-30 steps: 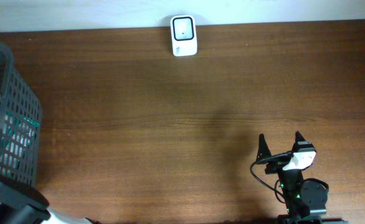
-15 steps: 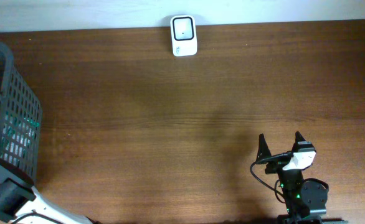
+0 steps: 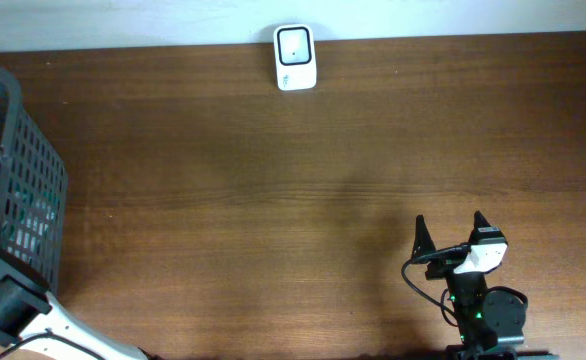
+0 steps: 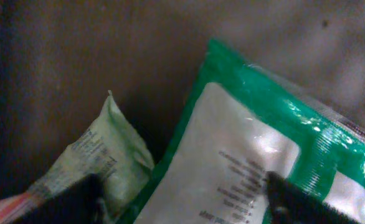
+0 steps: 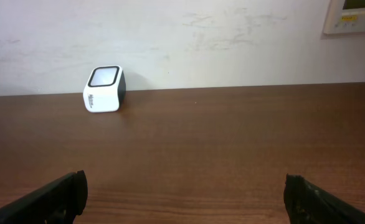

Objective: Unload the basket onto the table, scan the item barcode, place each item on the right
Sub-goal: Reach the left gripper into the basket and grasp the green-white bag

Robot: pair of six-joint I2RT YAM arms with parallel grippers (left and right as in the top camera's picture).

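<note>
My left wrist feed is dim and blurred, glare streaking the glossy green-and-white plastic packet [image 4: 245,155]; overhead and right wrist feeds are bright, evenly lit and sharp.

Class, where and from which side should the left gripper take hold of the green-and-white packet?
Probably from above, pinching across the green-and-white packet at its long side edges: it lies flat, slanted, and the left gripper is partly over it.

A mock shop checkout: barcode scanner [image 3: 295,58], basket [image 3: 33,190] of packets [image 4: 245,162], wooden table [image 3: 273,200].
</note>
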